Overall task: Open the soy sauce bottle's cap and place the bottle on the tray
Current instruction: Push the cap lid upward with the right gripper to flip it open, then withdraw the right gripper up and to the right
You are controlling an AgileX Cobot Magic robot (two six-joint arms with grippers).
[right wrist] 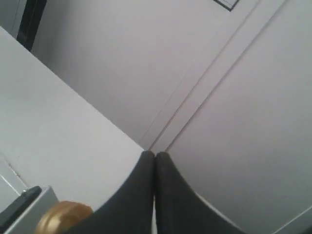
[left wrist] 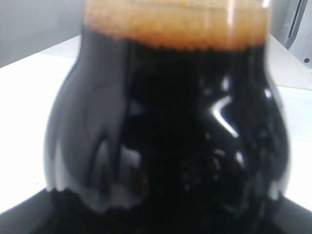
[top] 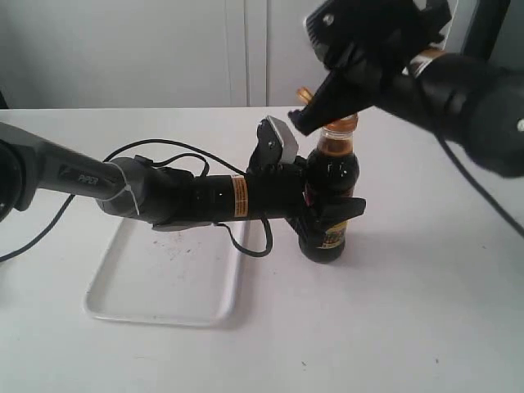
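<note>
White table (top: 426, 327), white tray (top: 176, 278) flat on it, soy sauce bottle (top: 332, 168) upright just beside tray

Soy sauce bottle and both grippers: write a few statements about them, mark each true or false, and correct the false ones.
1. The soy sauce bottle stands on the tray. False: it stands on the table, beside the tray's right edge in the exterior view.
2. The left gripper is clamped around the bottle's body. True.
3. The right gripper has its fingers spread wide. False: its fingertips are pressed together.
4. The bottle is upright. True.
</note>
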